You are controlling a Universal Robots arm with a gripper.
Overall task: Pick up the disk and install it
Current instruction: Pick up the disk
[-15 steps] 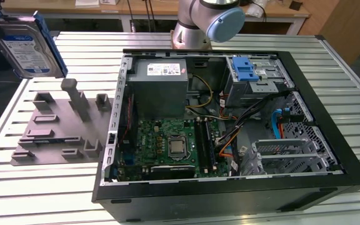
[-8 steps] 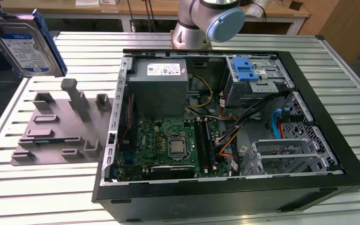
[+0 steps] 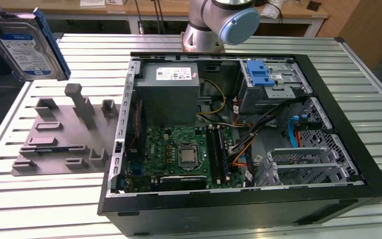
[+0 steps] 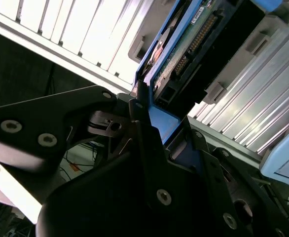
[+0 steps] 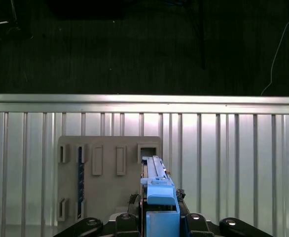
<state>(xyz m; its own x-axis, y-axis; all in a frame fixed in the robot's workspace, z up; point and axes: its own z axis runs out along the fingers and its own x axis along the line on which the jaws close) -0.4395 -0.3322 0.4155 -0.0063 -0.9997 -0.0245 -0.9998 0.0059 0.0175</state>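
Black computer case (image 3: 244, 209) lay open at the exterior view's centre, a grey holder plate (image 3: 55, 155) toward that view's left. The disk (image 3: 25, 50) hung in its upper left corner, with the gripper (image 4: 159, 123) jaws clamped on its blue frame.

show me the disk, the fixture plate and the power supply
disk (image 3: 26, 52), exterior view, on its label
fixture plate (image 5: 107, 197), first wrist view, on a bare flat patch
power supply (image 3: 167, 102), exterior view, on the grey face below its sticker
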